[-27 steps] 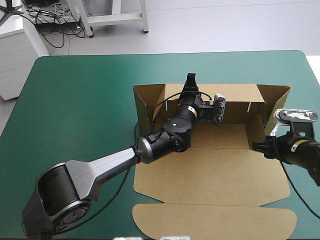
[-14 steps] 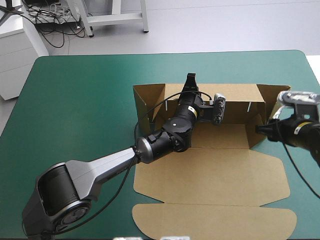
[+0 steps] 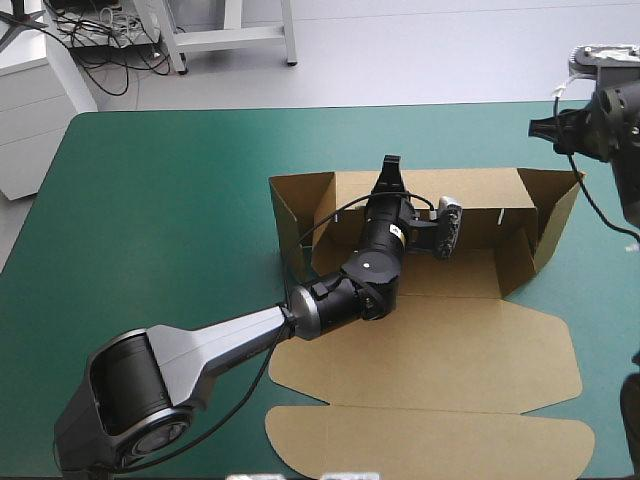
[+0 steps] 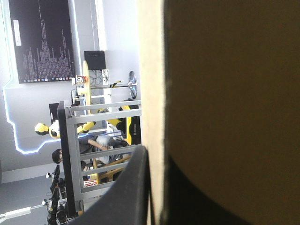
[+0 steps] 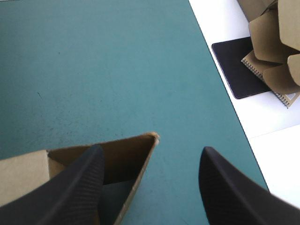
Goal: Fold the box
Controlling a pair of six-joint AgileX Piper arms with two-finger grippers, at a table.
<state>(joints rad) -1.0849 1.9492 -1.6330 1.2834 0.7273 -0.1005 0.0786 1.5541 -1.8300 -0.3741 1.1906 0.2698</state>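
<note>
Two arms work over one teal-green covered surface (image 3: 170,200).

High view: the brown box of cut board (image 3: 430,350) lies right of the surface's middle. Its rear wall and both end walls are raised. The front panel and rounded lid flap (image 3: 430,440) lie flat toward the near edge. The left arm (image 3: 220,335) reaches across the box floor, and the left jaws sit at the top edge of the rear wall. The right jaws hang raised near the far right corner, apart from the box.

Left wrist view: the box (image 4: 225,93) fills the area ahead. Its pale cut edge runs between the black fingers (image 4: 126,192), so the left jaws are pinching the board.

Right wrist view: the black fingers (image 5: 79,187) stand well apart, so the right jaws are spread and hold nothing. A raised box corner (image 5: 126,152) lies below them on the surface (image 5: 93,70). More brown board (image 5: 274,42) lies beyond the surface's edge.
</note>
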